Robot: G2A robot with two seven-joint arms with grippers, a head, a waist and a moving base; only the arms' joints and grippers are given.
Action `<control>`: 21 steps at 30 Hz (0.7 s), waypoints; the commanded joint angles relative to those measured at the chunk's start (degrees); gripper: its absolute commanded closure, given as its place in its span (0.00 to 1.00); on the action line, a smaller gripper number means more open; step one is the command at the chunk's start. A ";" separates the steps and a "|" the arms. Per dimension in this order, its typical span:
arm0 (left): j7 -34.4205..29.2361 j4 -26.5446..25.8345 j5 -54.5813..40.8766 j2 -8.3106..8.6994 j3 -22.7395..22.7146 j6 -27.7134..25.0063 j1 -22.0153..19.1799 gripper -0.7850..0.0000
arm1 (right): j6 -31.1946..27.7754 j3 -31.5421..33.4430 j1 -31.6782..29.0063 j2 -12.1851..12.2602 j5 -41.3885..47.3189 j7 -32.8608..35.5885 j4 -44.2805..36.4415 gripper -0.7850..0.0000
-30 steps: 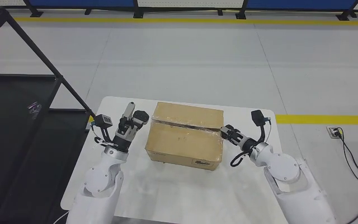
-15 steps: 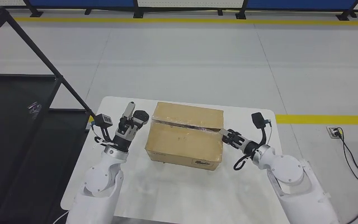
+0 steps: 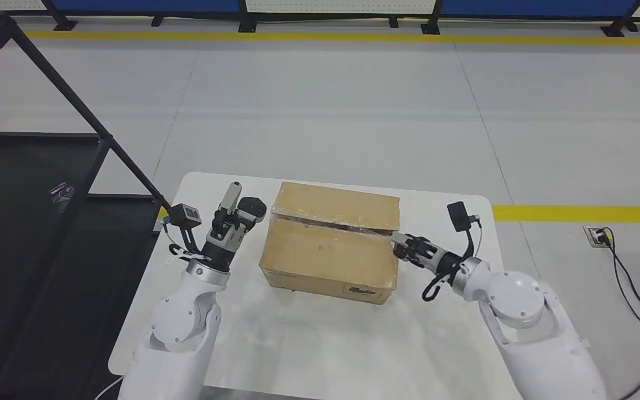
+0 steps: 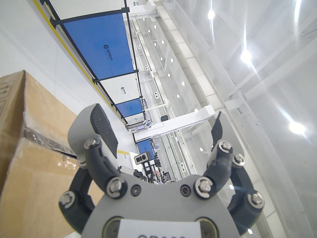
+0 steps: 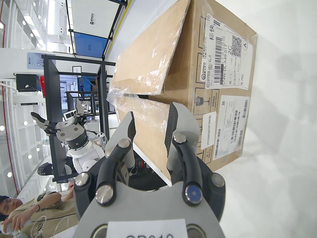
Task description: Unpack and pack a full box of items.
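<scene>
The right gripper (image 3: 398, 243) sits at the right end of the box (image 3: 330, 245), its fingers (image 5: 173, 125) parted a little and straddling the right corner of the near flap (image 5: 151, 139). The cardboard passes between the two pads; from the wrist view they appear not to pinch it, though the angle is poor. Loose clear tape (image 5: 128, 97) crinkles along the seam where the near flap meets the far flap (image 5: 151, 50), and the seam gapes slightly at this end. Printed labels (image 5: 223, 60) cover the box's right side, just beside the gripper.

The box, plain brown cardboard with both top flaps down, stands in the middle of the white table (image 3: 330, 340), a little towards the far edge.

Left of the box, the left gripper (image 3: 240, 200) is held up off the table, pointing upward, its fingers (image 4: 104, 125) spread wide and holding nothing. It stands near the box's left end but apart from it; its wrist view catches the box's upper left corner (image 4: 29, 149) beside one finger.

A dark frame (image 3: 60, 220) stands on the floor left of the table, and a yellow line (image 3: 560, 212) runs along the floor to the right.
</scene>
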 commanded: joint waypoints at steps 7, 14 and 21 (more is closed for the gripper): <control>-0.01 -0.13 -0.03 0.08 -0.06 0.00 0.11 0.00 | -0.42 -0.57 0.92 -0.04 0.51 -0.10 1.24 1.00; -0.20 -0.08 -0.07 0.16 -0.05 0.03 0.00 0.00 | -3.53 -0.21 -0.38 0.14 -1.57 -2.99 -1.25 1.00; -1.53 0.28 -2.00 0.21 0.10 2.43 -1.02 0.00 | -7.32 0.29 -1.59 0.20 -2.72 -6.24 -2.60 1.00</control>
